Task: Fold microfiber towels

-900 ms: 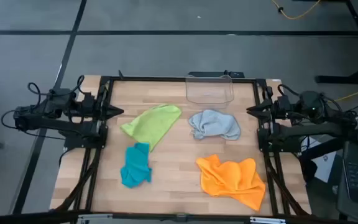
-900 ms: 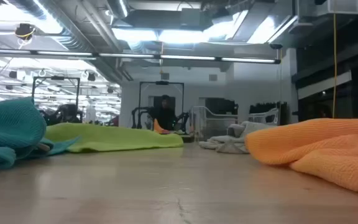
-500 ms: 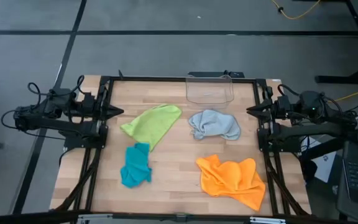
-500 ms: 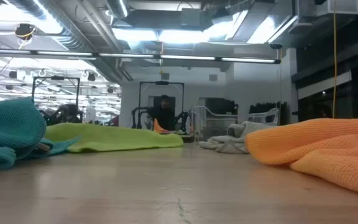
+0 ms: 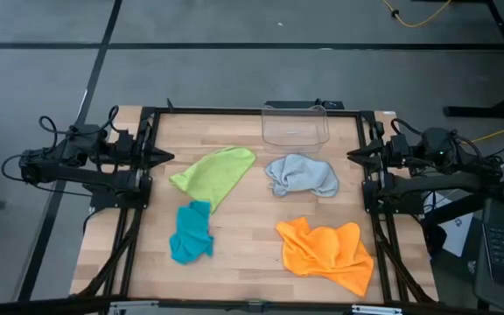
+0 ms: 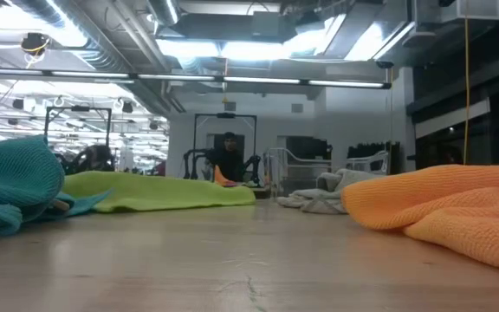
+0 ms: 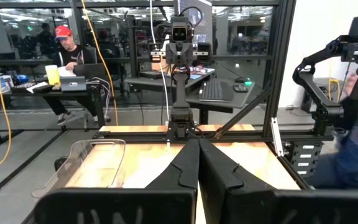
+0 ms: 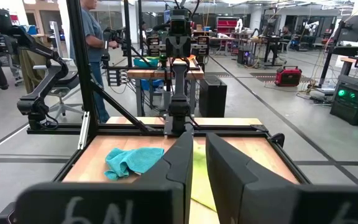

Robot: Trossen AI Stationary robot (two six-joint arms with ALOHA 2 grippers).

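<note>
Four towels lie crumpled on the wooden table (image 5: 243, 262), none of them touched. The lime green towel (image 5: 214, 173) lies left of centre. The light grey towel (image 5: 303, 175) is bunched to its right. The teal towel (image 5: 191, 232) lies near left and the orange towel (image 5: 326, 254) near right. My left gripper (image 5: 166, 158) waits at the table's left edge, level and shut (image 7: 199, 142). My right gripper (image 5: 353, 156) waits at the right edge, level, with a narrow gap between its fingers (image 8: 199, 137). The right wrist view shows the teal towel (image 8: 132, 160) ahead on the table.
A clear plastic bin (image 5: 296, 125) stands at the far edge, right of the middle. Black frame rails (image 5: 143, 175) run along the left and right sides. Bare wood lies between the towels and along the near edge. People (image 8: 95, 37) are in the room beyond.
</note>
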